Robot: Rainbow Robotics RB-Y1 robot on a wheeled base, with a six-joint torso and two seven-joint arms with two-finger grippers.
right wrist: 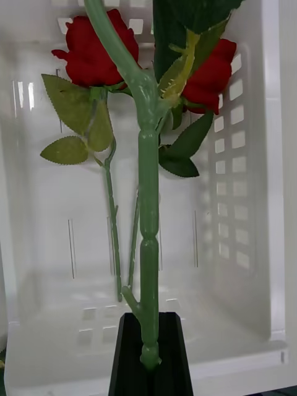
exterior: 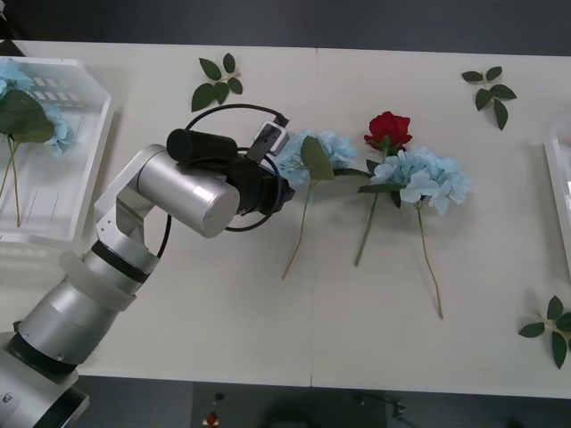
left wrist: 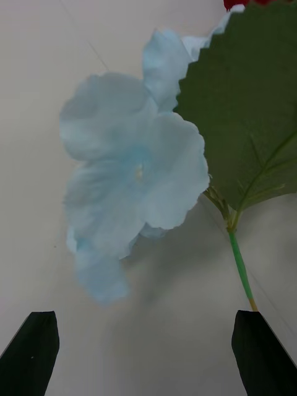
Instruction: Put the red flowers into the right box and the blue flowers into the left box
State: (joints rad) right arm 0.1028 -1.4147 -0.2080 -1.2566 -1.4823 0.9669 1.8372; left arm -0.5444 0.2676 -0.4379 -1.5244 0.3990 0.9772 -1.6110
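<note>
My left gripper [left wrist: 148,356] is open just above the table, its black fingertips [left wrist: 31,349] either side of a pale blue flower [left wrist: 133,179] with a broad green leaf. In the front view this blue flower [exterior: 332,148] lies mid-table at the end of my left arm [exterior: 192,192]. A red flower [exterior: 388,130] and another blue flower [exterior: 426,176] lie to its right. The left box [exterior: 82,192] holds a blue flower [exterior: 59,129]. My right gripper [right wrist: 148,346] is shut on a thick green stem [right wrist: 147,204], bloom out of view, over the right box [right wrist: 247,185], where two red flowers [right wrist: 93,49] lie.
Flowerless leaf sprigs lie at the back [exterior: 219,80], the back right [exterior: 491,91] and the front right [exterior: 551,328]. The right box's thin white rim [exterior: 558,192] shows at the table's right edge. Bare tabletop stretches along the front edge.
</note>
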